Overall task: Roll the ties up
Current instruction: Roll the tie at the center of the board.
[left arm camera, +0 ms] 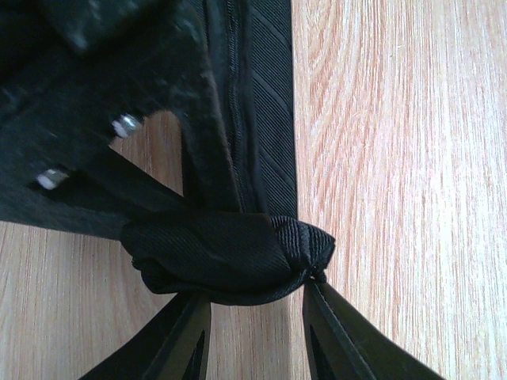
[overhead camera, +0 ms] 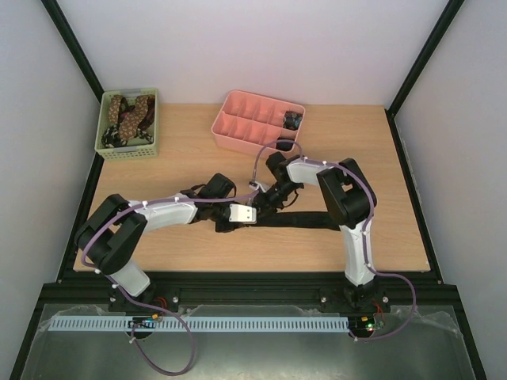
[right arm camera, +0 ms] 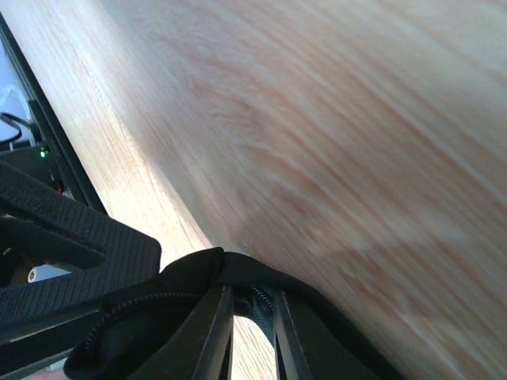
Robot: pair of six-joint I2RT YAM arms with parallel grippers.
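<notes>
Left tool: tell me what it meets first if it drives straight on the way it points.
The rolled end of the black tie, which sits right between the tips of the left tool. Past that roll lies the tie's flat strip; depth beyond is unclear.

I see a black tie [overhead camera: 317, 219] with thin slanted stripes on the light brown, streaky wood table [overhead camera: 198, 158]. On the far side is a pink tray [overhead camera: 230, 136]. The far left basket [overhead camera: 131, 150] is green, with brown ties [overhead camera: 127, 111] that have pale spots.
</notes>
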